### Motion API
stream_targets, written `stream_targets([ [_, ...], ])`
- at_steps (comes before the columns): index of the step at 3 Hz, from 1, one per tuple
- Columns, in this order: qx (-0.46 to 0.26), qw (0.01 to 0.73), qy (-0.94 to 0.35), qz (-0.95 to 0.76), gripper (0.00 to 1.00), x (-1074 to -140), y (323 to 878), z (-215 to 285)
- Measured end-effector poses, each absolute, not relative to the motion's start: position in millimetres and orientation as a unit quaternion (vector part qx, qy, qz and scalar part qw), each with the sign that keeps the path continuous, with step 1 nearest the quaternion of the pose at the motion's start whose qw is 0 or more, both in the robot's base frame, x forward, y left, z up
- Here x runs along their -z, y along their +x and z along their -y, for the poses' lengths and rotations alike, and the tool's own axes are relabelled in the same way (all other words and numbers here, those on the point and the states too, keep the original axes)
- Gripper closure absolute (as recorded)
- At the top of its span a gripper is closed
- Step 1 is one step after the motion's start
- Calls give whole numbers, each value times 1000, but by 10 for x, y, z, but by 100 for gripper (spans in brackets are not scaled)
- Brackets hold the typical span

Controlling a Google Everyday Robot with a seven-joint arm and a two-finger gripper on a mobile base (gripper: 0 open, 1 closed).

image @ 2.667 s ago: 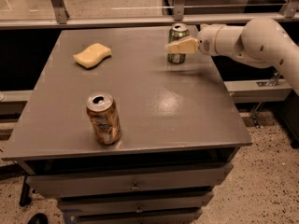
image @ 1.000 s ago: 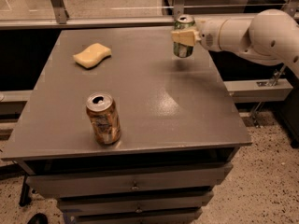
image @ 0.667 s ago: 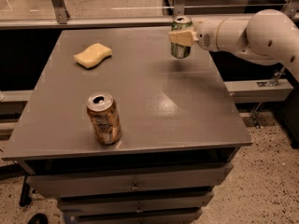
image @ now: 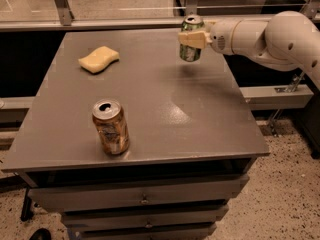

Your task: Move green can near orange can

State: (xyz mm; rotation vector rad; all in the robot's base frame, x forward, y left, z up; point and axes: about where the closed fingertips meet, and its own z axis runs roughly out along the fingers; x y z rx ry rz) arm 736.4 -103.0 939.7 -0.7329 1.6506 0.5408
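Note:
The green can [image: 191, 51] is held upright in the air above the far right part of the grey table [image: 165, 109], with its shadow on the top below it. My gripper [image: 192, 39] reaches in from the right and is shut on the green can around its upper half. The orange can [image: 111, 127] stands upright near the table's front left edge, well apart from the green can.
A yellow sponge [image: 98, 59] lies at the far left of the table. The cabinet has drawers [image: 145, 199] below the top. A rail and glass barrier [image: 125, 14] run behind the table. My white arm [image: 270, 36] spans the right side.
The green can was standing on the table at the far right; my gripper has lifted it. The orange can and sponge have not moved.

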Motion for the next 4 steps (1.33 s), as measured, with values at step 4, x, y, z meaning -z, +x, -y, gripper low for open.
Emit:
stream_targets([
  [4,-385,539,-370,-652,100,-9371,5451,201],
])
